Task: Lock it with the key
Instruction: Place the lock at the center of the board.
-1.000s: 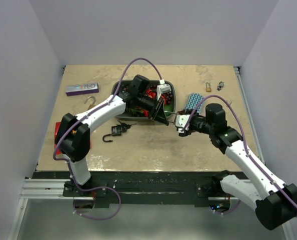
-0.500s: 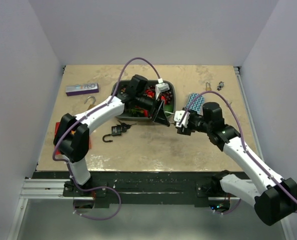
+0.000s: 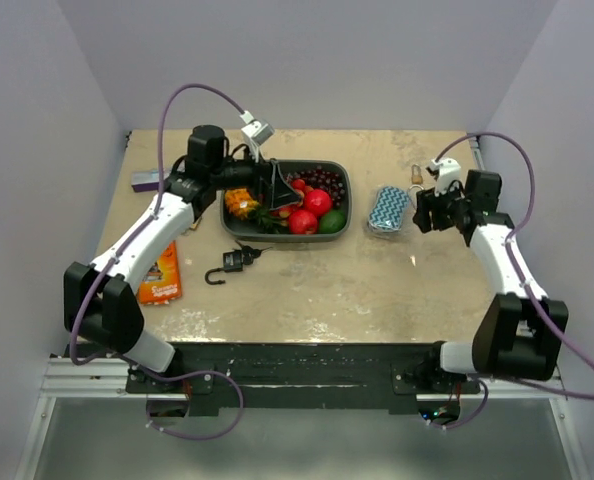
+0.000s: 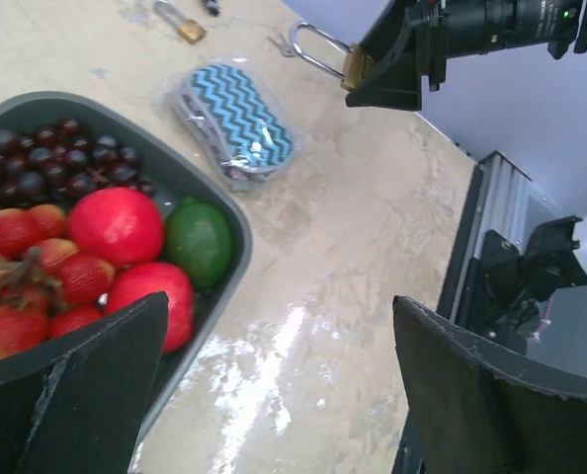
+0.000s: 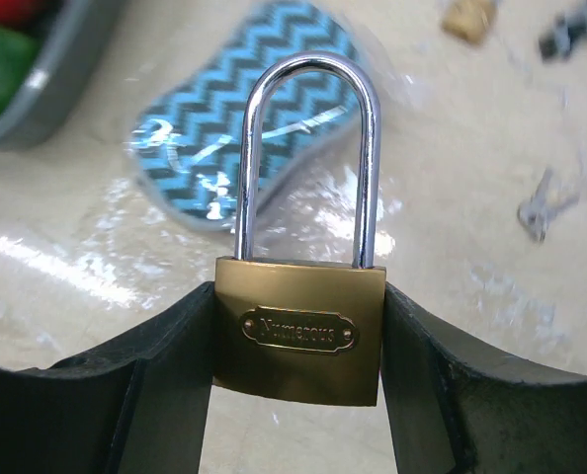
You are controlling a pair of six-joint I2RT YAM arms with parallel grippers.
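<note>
The padlock [image 5: 298, 341] sits upright between the fingers of the right gripper [image 3: 422, 216], which is clamped on the two sides of its brass body, nameplate facing the wrist camera. Both legs of the shackle enter the body, so it looks pushed home, though whether it is latched cannot be told, and the underside with the keyhole is hidden by the gripper. Nothing shows a key in the lock. What looks like the key [image 5: 541, 207] lies on the table ahead and to the right of that gripper, apart from everything. The pouch [image 4: 236, 118] lies ahead and to its left, and a small lock [image 5: 468, 15] lies farther ahead. The left gripper [image 4: 279, 306] hangs over the tray [image 4: 236, 232] with its jaws spread wide and nothing between them. It is well apart from the right gripper, which it faces across the table. A black lock [image 3: 235, 260] lies on the table nearer the bases. By my reading the task is at a late stage: the padlock has been worked on by both grippers and is being put down. Only setting the padlock down and letting go of it are left to do.
</note>
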